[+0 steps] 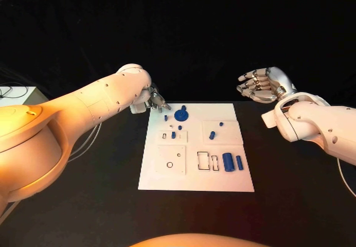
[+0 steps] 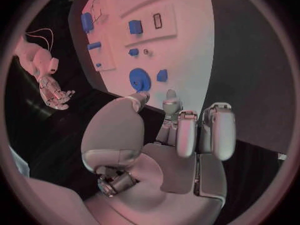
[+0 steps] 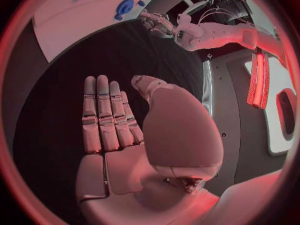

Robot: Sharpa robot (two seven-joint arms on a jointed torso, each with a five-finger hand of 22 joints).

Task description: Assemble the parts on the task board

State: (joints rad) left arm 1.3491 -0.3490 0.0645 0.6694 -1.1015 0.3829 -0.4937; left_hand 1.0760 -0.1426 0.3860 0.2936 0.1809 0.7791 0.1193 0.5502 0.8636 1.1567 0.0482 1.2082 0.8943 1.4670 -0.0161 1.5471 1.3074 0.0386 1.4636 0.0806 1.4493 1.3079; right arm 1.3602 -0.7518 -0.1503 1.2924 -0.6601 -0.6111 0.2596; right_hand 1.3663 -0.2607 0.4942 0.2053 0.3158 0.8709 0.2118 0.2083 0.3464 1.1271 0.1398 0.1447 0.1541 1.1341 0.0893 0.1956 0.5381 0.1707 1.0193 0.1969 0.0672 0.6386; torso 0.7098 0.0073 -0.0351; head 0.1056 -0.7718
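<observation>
Left hand (image 1: 154, 99) hovers at task board's (image 1: 194, 182) far-left corner, fingers apart, empty. Right hand (image 1: 263, 85) raised far right over tabletop (image 1: 89, 195), part open, empty. Blue parts (image 1: 183, 113) nearby.

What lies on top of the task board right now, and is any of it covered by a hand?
The task board carries small blue parts: a round disc, two cylinders and smaller pieces. The left hand hangs at its far left corner and may cover a little there. The right hand is off the board.
</observation>
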